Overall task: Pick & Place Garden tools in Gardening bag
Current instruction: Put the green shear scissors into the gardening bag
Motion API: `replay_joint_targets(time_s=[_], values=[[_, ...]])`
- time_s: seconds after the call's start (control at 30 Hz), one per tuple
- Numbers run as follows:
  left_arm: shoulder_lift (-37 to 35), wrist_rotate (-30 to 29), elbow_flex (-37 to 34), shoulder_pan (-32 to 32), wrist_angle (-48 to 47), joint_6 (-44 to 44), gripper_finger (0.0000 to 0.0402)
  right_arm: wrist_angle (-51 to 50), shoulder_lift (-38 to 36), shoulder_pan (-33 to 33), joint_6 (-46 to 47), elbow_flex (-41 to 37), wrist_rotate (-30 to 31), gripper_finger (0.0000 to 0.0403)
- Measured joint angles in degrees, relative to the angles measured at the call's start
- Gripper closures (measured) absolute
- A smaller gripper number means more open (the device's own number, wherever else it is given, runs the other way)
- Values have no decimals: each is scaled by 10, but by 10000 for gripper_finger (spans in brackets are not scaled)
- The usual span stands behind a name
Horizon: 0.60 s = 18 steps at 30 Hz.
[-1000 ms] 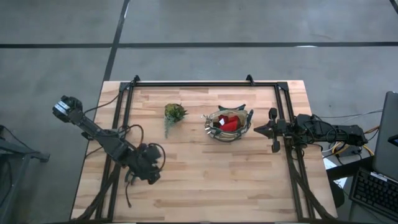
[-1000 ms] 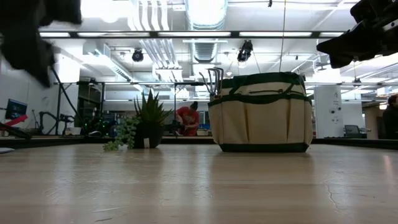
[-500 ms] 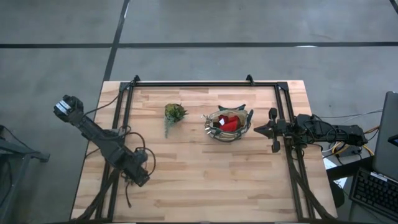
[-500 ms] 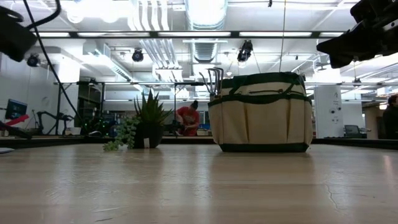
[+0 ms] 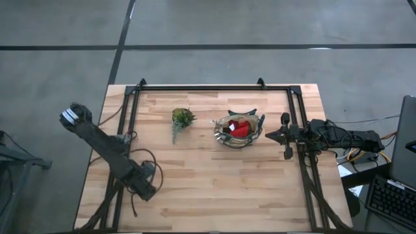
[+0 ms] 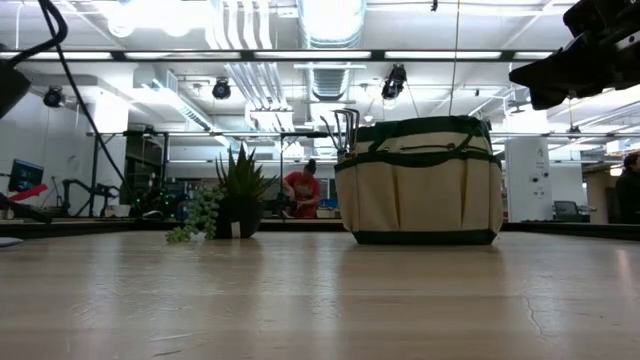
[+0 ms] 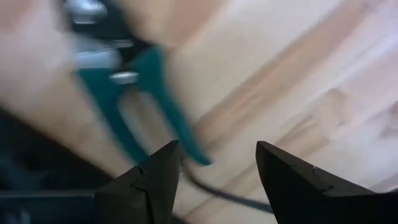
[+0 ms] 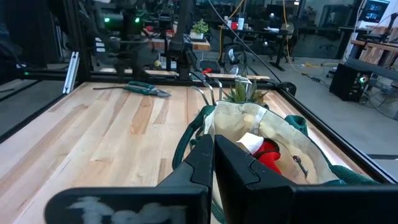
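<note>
Left tool (image 7: 211, 165) poised low over the worktop's (image 5: 214, 188) near-left corner, fingers half open and empty, green-handled pruners (image 7: 140, 93) lying on the wood just ahead. Right tool (image 8: 212, 152) parked just beside the gardening bag (image 6: 420, 180), fingers pressed together on nothing. Bag upright mid-worktop, red glove (image 5: 239, 127) inside, hand fork (image 6: 343, 128) poking above the rim. Small leafy plant (image 5: 182, 117) set apart to the bag's left.
</note>
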Motion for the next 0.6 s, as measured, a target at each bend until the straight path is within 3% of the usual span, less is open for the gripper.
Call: replay_joint_targets(time_s=[0.23,0.4,0.6], values=[[91,51,1,-5,-19,8,189,0,0,0,-1,0,0,394],[130,51,3,-5,3,47,193,0,0,0,0,0,0,394],[142,51,8,-4,11,85,237,0,0,0,0,0,0,394]])
